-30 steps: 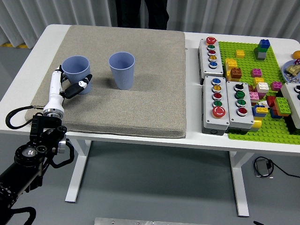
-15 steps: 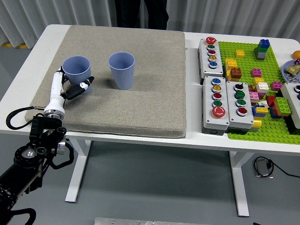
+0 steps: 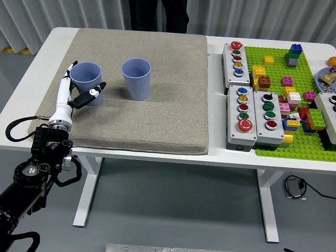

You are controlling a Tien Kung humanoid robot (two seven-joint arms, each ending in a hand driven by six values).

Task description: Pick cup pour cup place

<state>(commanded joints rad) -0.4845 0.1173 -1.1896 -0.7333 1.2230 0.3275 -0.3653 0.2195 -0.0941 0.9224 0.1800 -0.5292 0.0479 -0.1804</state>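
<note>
**A:** Where are the cups, and is there any writing on them?

**B:** Two ribbed blue cups stand upright on the grey felt mat (image 3: 157, 121). The left cup (image 3: 85, 79) sits right in the robot's left hand (image 3: 73, 94); the second cup (image 3: 136, 77) stands a little beyond the hand's thumb side, apart from it. Neither shows a brand, label or any print that I can read.

**A:** What is the hand doing?

**B:** Its white fingers (image 3: 68, 73) run up along the far-left side of the near cup, and the black-tipped thumb (image 3: 94, 93) reaches across the cup's lower front. So the hand is partly closed about the cup from both sides. Whether the grip is firm I cannot tell, but finger and thumb appear to touch the wall. The cup's base rests on the mat.

**A:** And the other arm?

**B:** Not visible.

**A:** What lies around?

**B:** The mat covers the left part of a white table (image 3: 231, 157). Far off to the hand's thumb side are three grey button boxes (image 3: 247, 118) with coloured push buttons, and past them a green building-brick baseplate (image 3: 294, 142) strewn with coloured bricks. Behind the table hang pale curtains (image 3: 252, 16), with a person in dark clothes (image 3: 157, 14) standing at the far edge. The floor is grey.
</note>
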